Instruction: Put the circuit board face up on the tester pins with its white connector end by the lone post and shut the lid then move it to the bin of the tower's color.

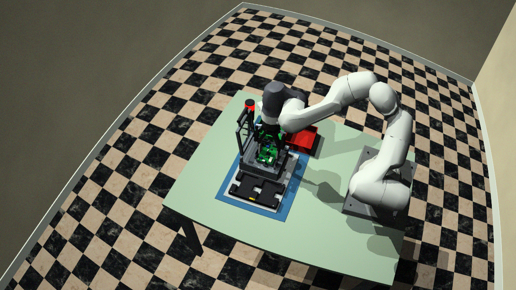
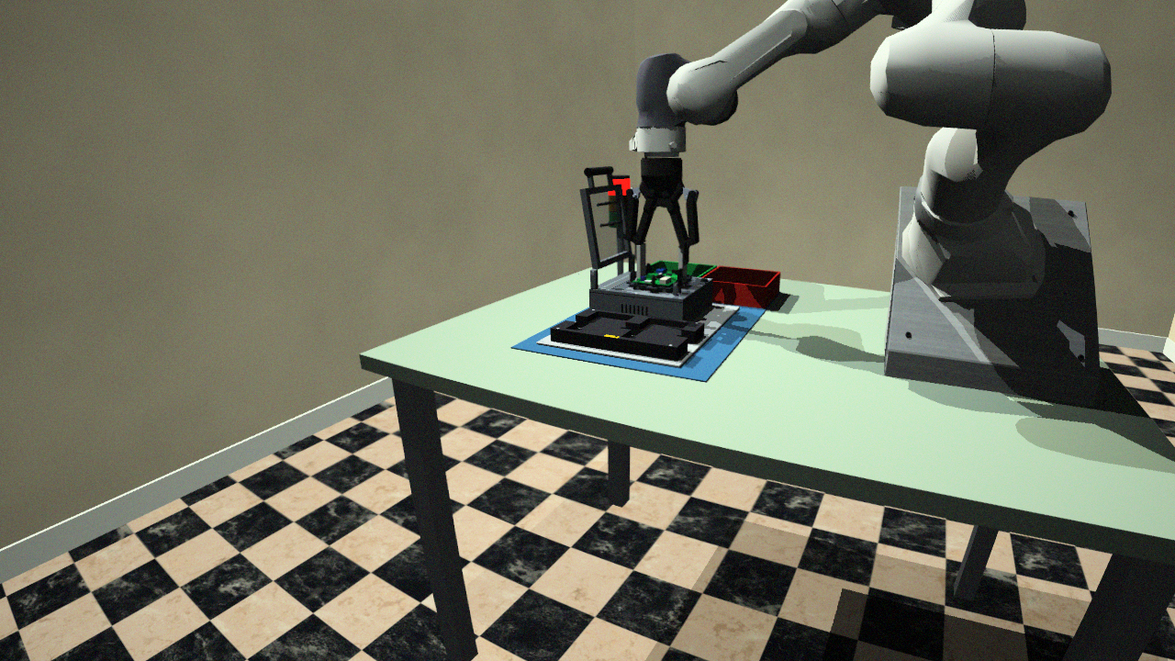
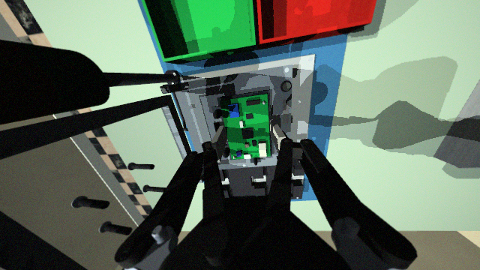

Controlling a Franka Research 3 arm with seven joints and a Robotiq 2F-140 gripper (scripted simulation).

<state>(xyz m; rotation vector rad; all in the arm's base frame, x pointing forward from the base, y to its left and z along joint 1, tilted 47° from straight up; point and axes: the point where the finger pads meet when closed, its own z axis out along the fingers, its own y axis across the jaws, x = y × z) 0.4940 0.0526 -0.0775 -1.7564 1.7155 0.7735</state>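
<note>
Beside the raised lid (image 2: 597, 223), half-open pincer (image 3: 247, 144) straddles the board (image 3: 247, 127) — gripping nothing.

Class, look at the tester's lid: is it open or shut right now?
Open. The lid stands upright at the tester's hinge side, and the circuit board lies uncovered below the tool.

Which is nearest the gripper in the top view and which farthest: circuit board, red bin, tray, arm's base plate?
1. Circuit board, directly under the gripper, in the tester between the fingers.
2. Red bin, just to the gripper's right in the picture.
3. Tray, past the tester, at the mat's near end.
4. Base plate, far across the table.
</note>
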